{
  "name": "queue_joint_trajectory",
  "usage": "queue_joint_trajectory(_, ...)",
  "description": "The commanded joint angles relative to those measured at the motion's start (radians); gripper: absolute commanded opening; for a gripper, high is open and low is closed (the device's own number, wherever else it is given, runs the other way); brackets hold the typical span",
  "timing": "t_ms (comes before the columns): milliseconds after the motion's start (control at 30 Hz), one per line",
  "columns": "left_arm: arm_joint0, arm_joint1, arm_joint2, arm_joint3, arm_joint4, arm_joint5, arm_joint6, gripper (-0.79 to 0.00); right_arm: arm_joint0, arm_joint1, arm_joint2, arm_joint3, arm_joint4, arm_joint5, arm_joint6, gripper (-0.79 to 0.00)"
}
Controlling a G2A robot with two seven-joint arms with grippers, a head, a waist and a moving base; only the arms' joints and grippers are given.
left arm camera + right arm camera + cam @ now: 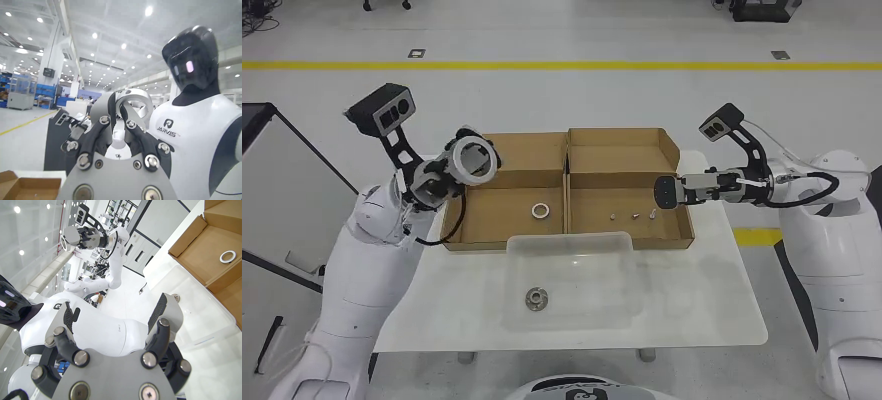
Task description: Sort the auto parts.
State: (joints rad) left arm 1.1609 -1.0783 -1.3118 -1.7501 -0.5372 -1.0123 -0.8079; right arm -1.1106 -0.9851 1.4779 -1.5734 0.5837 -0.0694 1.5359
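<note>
Light grey, the big ring (pixel 474 160) is hanging above the far left corner of the cardboard box (pixel 622 160), with the left gripper (pixel 118 109) pinching one side of its wall, one finger inside the hole, one outside. Such an off-centre hold is looking risky: the ring could be twisting in the pads and dropping outside the box or into the wrong compartment. A smaller ring (pixel 540 211) is lying in the box's near left compartment. A round part (pixel 535 297) is sitting in the clear tub (pixel 572 243) in front of the box. The right gripper (pixel 660 192) is hovering over the box's near right compartment, jaws spread and empty; a low sweep could be scattering the small bits (pixel 634 214) beneath.
</note>
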Motion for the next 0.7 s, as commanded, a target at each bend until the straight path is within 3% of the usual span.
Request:
queue_joint_trajectory(0, 0.006, 0.001, -0.008, -0.005, 0.054, 0.0, 0.0, -0.785, 0.0, 0.0, 0.0, 0.0, 0.0, 0.0, 0.0, 0.0)
queue_joint_trajectory(133, 0.015, -0.003, -0.009, -0.024, 0.031, 0.0, 0.0, -0.785, 0.0, 0.0, 0.0, 0.0, 0.0, 0.0, 0.0, 0.0)
queue_joint_trajectory(467, 0.018, -0.018, 0.039, -0.1, -0.311, 0.0, 0.0, -0.785, 0.0, 0.0, 0.0, 0.0, 0.0, 0.0, 0.0, 0.0)
queue_joint_trajectory(667, 0.014, -0.01, 0.035, -0.074, -0.244, 0.0, 0.0, -0.785, 0.0, 0.0, 0.0, 0.0, 0.0, 0.0, 0.0, 0.0)
